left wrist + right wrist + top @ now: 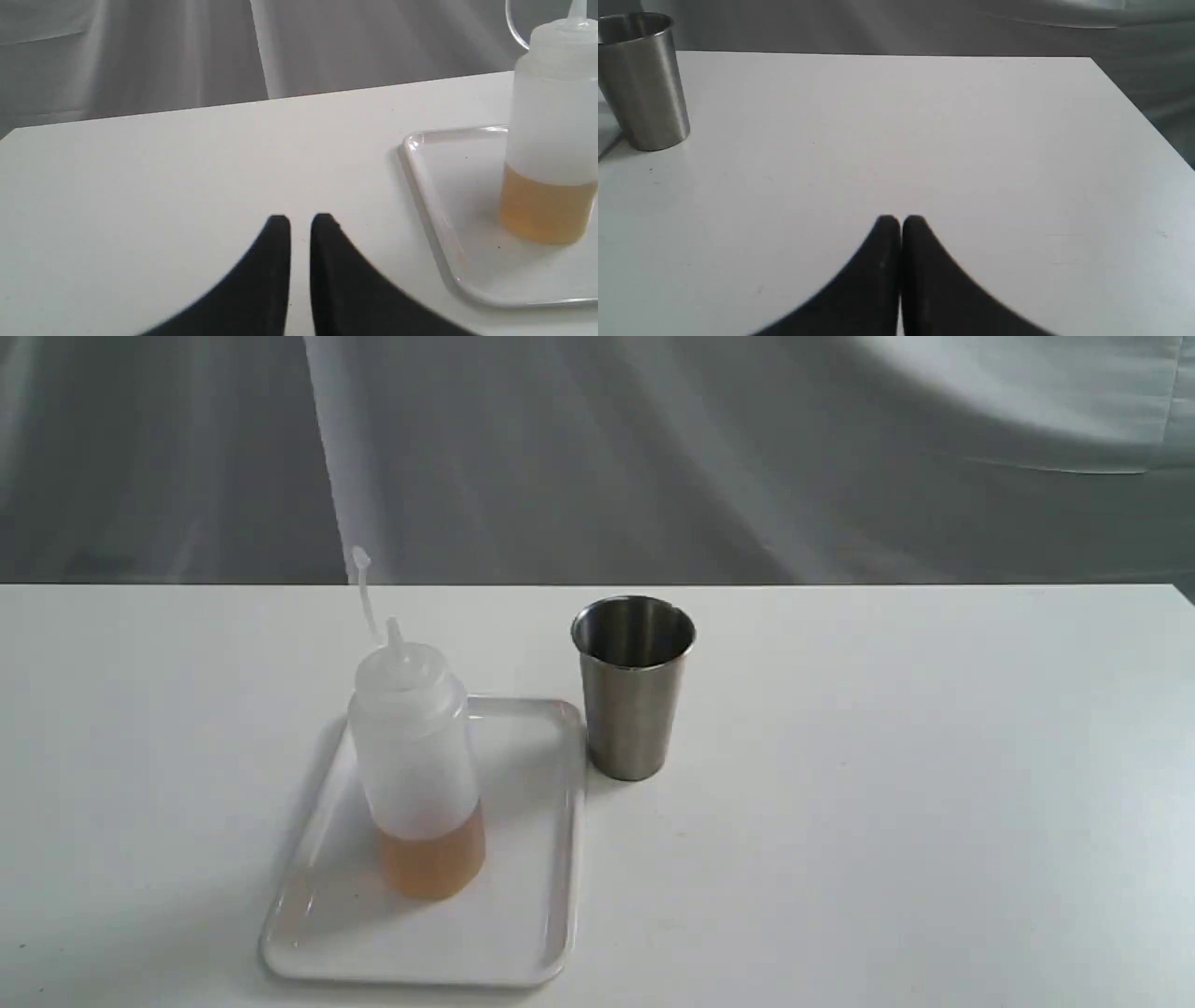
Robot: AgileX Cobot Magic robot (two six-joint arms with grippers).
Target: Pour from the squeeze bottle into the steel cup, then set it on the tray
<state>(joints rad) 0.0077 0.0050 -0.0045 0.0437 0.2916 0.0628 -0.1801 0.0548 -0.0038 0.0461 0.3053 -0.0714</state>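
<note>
Squeeze bottle (417,756) upright on the tray (523,905), steel cup (633,700) just right of it.
Left of centre, the translucent bottle holds amber liquid low inside; the brushed cup stands at centre beside the glossy rim. Left gripper (300,219) closed to a slit, empty; right gripper (901,219) closed, empty. White table (887,784), grey draped cloth (653,457) behind.

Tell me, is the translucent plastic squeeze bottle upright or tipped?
Upright: the squeeze bottle stands base-down on the flat white tray, nozzle pointing up, amber liquid settled level.
</note>
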